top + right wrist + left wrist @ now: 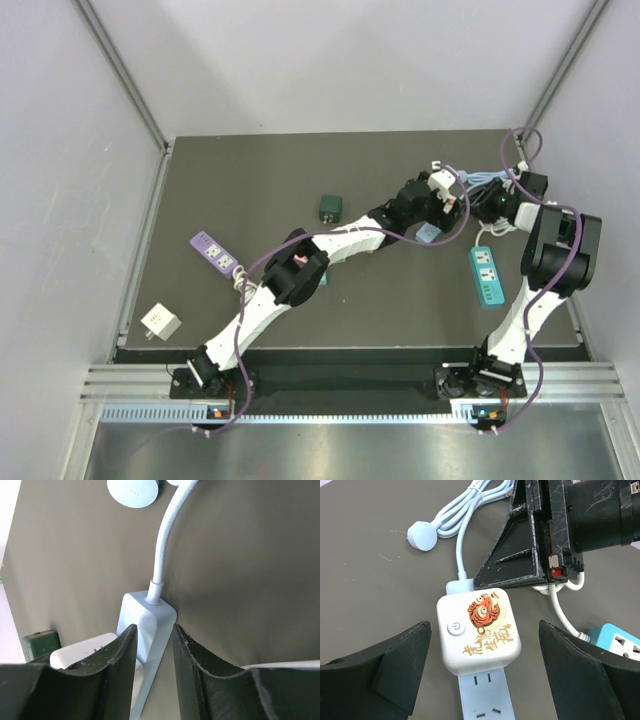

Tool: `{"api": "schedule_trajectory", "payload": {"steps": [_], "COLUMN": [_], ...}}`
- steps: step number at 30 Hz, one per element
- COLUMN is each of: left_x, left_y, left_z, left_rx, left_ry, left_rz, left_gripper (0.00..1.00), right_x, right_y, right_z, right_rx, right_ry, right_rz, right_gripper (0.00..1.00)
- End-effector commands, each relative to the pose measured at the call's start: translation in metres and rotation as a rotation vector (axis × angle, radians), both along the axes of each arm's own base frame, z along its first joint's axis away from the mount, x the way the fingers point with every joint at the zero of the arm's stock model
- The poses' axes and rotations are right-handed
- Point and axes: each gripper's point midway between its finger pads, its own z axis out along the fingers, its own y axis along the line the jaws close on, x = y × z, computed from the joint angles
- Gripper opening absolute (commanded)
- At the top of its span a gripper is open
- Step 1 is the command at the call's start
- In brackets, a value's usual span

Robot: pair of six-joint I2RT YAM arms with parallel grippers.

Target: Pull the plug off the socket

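Two sets of jaws meet over the far right part of the dark grey surface (250, 180), both at the pale blue power strip (486, 702). Seated in that strip is the white square plug (479, 631), with an orange tiger printed on its face and a round power button beside the tiger. It sits fully home, flat against the strip.

The left jaws stand wide apart, one black finger (380, 670) on each side of the plug. Bare surface shows between each finger and the plug, so nothing is gripped.

The right jaws are part open at the strip's cable end, just beyond the plug. In the right wrist view both fingers (117, 670) stand apart in front of the pale blue housing where its pale blue cable (164, 540) enters. That cable loops away to a round pale blue wall plug (422, 536) lying loose on the surface.

A thin white cord (559, 611) curls beside the right jaws, near a teal power strip (620, 647) that lies to the right, apart from the blue one.

Farther left in the overhead view lie a dark green square adapter (330, 208), a purple power strip (215, 252) and, near the left edge, a white cube adapter (160, 320). All three are well apart from the plug.
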Motion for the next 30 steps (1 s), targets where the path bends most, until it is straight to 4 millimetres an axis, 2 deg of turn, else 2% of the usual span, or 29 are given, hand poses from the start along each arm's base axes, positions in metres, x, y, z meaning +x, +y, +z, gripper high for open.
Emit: {"api": "schedule_trajectory", "payload": {"steps": [1, 2, 6, 13, 17, 19, 22, 24, 27, 29, 30], "left_x": [0.001, 0.002, 0.003, 0.002, 0.000, 0.000, -0.002, -0.002, -0.002, -0.003, -0.002], "left_y": [-0.015, -0.017, -0.020, -0.025, -0.027, -0.027, -0.027, -0.027, -0.027, -0.028, -0.029], "left_z": [0.030, 0.033, 0.026, 0.026, 0.024, 0.022, 0.014, 0.007, -0.004, -0.009, -0.009], "left_rx": [-0.093, -0.099, -0.097, -0.119, -0.118, -0.115, -0.097, -0.084, -0.077, -0.080, -0.086], "left_ry": [-0.040, -0.047, -0.042, -0.027, -0.018, -0.013, -0.004, 0.003, 0.016, 0.026, 0.027], "left_rz": [-0.013, -0.012, -0.018, -0.033, -0.049, -0.049, -0.055, -0.057, -0.055, -0.057, -0.056], "left_gripper": [0.92, 0.91, 0.88, 0.62, 0.52, 0.52, 0.57, 0.62, 0.63, 0.58, 0.51], "right_x": [0.008, 0.007, 0.008, 0.006, -0.002, -0.002, -0.007, -0.008, -0.011, -0.014, -0.014], "right_y": [0.002, 0.002, 0.003, 0.013, 0.017, 0.015, 0.016, 0.017, 0.018, 0.019, 0.019], "right_z": [0.004, 0.002, -0.001, -0.009, -0.014, -0.015, -0.020, -0.022, -0.023, -0.025, -0.027], "right_rx": [-0.016, -0.015, -0.013, -0.031, -0.043, -0.056, -0.049, -0.054, -0.060, -0.069, -0.077], "right_ry": [-0.037, -0.032, -0.019, 0.024, 0.061, 0.064, 0.096, 0.108, 0.123, 0.136, 0.143], "right_rz": [0.013, 0.011, 0.012, 0.030, 0.035, 0.030, 0.031, 0.033, 0.032, 0.036, 0.033], "right_gripper": [0.35, 0.35, 0.35, 0.34, 0.33, 0.33, 0.32, 0.31, 0.30, 0.29, 0.29]}}
